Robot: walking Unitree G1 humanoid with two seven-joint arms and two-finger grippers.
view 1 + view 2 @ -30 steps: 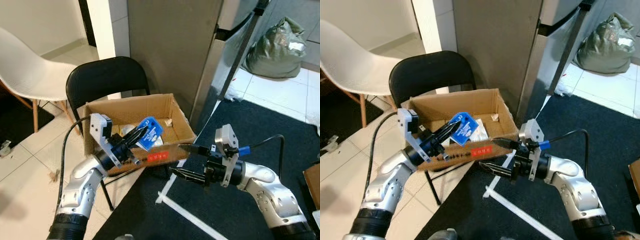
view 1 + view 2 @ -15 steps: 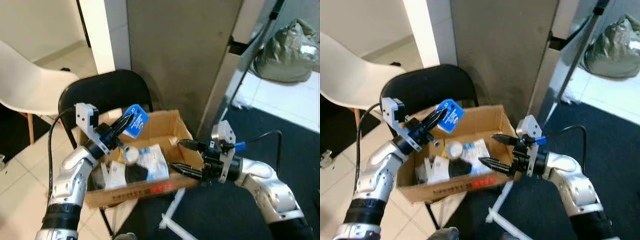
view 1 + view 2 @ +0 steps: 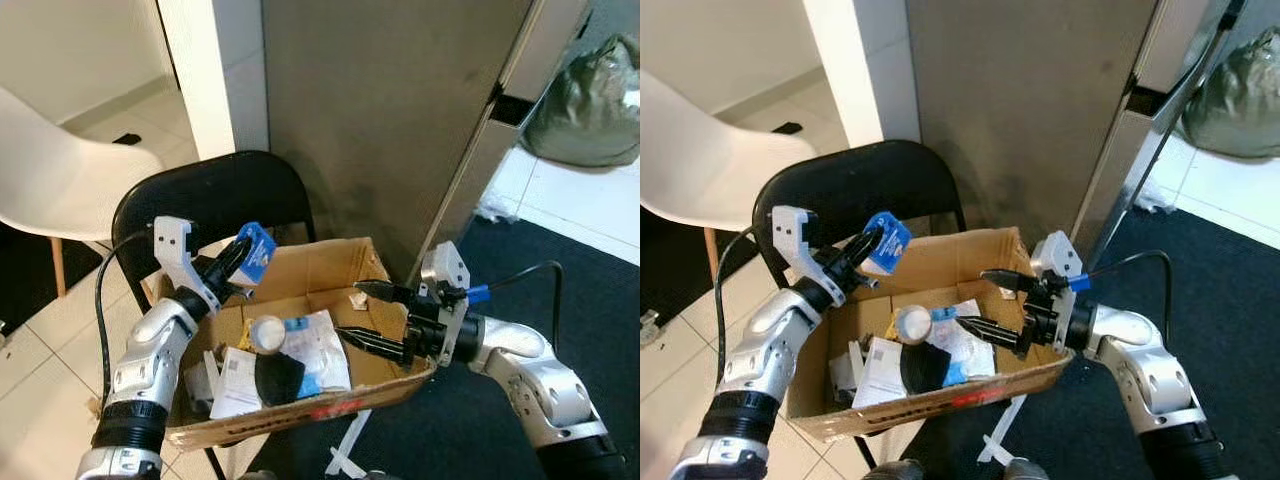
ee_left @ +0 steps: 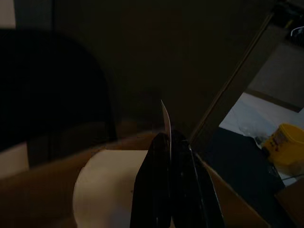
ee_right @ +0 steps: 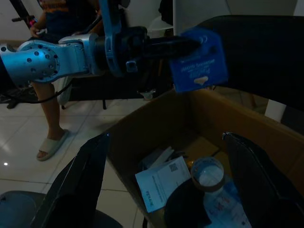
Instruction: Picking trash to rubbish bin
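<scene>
The left gripper is clenched on a small blue packet, holding it up above the far left corner of the cardboard box, in front of the black chair back; in the left wrist view its black fingers press together on the packet's thin edge. The right gripper hangs with its two fingers spread apart and holding nothing, over the right side of the box; the box sits on the black folding chair and holds a roll of tape, a white leaflet, a dark rounded item and other papers; behind it stands a grey panel, with a white chair to the left; a person's legs show in the right wrist view.
</scene>
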